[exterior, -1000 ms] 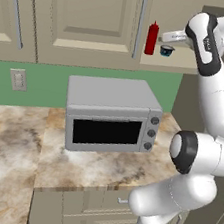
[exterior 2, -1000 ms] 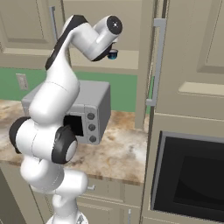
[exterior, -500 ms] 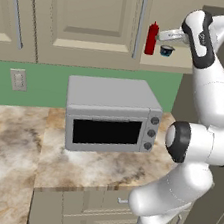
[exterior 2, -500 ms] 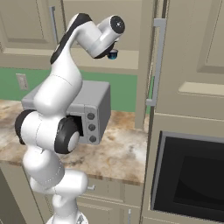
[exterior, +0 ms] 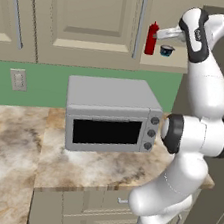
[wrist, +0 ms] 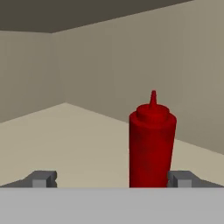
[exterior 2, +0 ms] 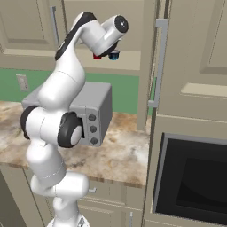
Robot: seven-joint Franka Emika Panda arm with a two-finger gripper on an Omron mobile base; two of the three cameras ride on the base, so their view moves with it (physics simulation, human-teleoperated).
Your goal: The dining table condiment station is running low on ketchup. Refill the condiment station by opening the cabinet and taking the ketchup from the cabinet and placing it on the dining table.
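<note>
Presently I am holding my gripper (wrist: 112,179) level inside the cabinet (exterior: 164,62), its two fingers (wrist: 43,178) spread wide apart and closing on nothing. The ketchup (wrist: 152,142) is standing upright on the shelf floor ahead of me, between the fingers but sitting close to the right one, not yet touched. From the left base view, a small dark bowl (exterior: 166,50) is resting on the same shelf, just beside the bottle. Below the shelf, a grey microwave (exterior: 111,115) is sitting on the marbled worktop (exterior: 12,155).
</note>
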